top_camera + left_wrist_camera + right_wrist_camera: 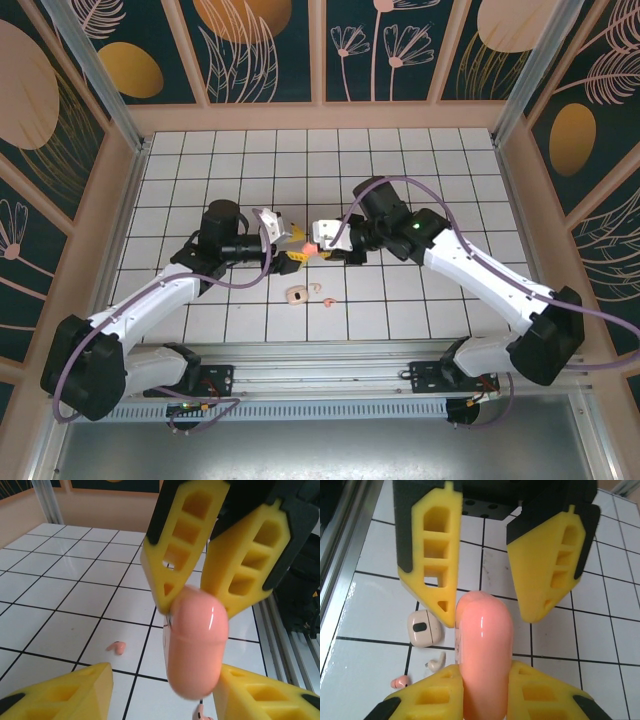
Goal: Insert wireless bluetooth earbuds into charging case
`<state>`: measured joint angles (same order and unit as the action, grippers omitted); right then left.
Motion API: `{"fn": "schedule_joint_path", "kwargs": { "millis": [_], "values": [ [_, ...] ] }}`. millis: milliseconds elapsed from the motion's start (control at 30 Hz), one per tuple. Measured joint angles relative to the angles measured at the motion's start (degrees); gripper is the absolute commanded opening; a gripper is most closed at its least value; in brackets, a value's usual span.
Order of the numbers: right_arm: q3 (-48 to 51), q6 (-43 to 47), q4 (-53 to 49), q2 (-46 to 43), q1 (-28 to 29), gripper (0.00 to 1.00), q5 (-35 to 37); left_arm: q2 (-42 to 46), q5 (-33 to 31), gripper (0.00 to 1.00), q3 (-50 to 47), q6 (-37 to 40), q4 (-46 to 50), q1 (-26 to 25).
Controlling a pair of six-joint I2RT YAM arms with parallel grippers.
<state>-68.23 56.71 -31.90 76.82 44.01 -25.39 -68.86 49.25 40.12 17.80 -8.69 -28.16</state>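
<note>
At the middle of the table (420, 170), a little toward its near edge, my two arms meet nose to nose. The right gripper (484, 666) is clamped on one end of the coral-pink charging case (197, 640), held above the tiles; the case looks closed to me. Its long axis runs left to right, along the line from one gripper to the other. Its free rounded end points at the left gripper (165, 670), whose fingers stand apart on either side of it; whether one brushes it I cannot tell. A cream case (424, 628) lies on the table just toward the near edge from the held one. Beside it lie a cream earbud (437, 663) and, nearer the edge and more to the right, a pink earbud (401, 682). They lie apart from each other and are too small for me to read their stems. I judge the next move turns on that free end. The left gripper has the spare fingers and sits on the axis, so I would have it take the lid. The buds wait below, toward the near edge.
</note>
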Motion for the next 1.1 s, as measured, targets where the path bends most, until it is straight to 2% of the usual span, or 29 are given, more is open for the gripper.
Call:
{"fn": "schedule_joint_path", "kwargs": {
  "millis": [167, 300, 567, 667, 833, 867, 933, 1100],
  "values": [
    [-1.3, 1.2, -0.9, 1.5, 0.3, 0.19, 0.0, 0.0, 0.3, 0.45, 0.0, 0.2, 0.4, -0.6],
    [-2.1, 1.5, -1.2, 1.9, 0.4, 0.19, 0.1, -0.2, 0.4, 0.3, 0.0, 0.3, 0.5, -1.1],
    [-2.1, 1.5, -1.5, 1.9, 0.6, 0.2, 0.4, -0.2, 0.3, 0.17, 0.0, 1.1, 1.2, -1.5],
    [-2.2, 1.5, -1.5, 1.9, 0.7, 0.2, 0.6, -0.2, 0.2, 0.16, 0.0, 1.2, 1.3, -1.5],
    [-3.0, 1.5, -2.1, 2.7, 1.0, 0.2, 1.5, -0.2, 0.0, 0.34, 0.0, 1.4, 1.4, -1.5],
    [-3.1, 1.5, -2.1, 2.8, 1.1, 0.2, 1.6, -0.2, 0.0, 0.35, 0.0, 1.3, 1.4, -1.5],
    [-3.3, 1.7, -2.1, 3.1, 1.2, 0.2, 1.9, -0.2, 0.1, 0.32, 0.0, 1.2, 1.5, -1.6],
    [-3.7, 1.9, -3.0, 3.3, 1.4, 0.2, 2.2, -0.3, -0.2, 0.15, 0.1, 1.5, 1.7, -1.5]
  ]
}}
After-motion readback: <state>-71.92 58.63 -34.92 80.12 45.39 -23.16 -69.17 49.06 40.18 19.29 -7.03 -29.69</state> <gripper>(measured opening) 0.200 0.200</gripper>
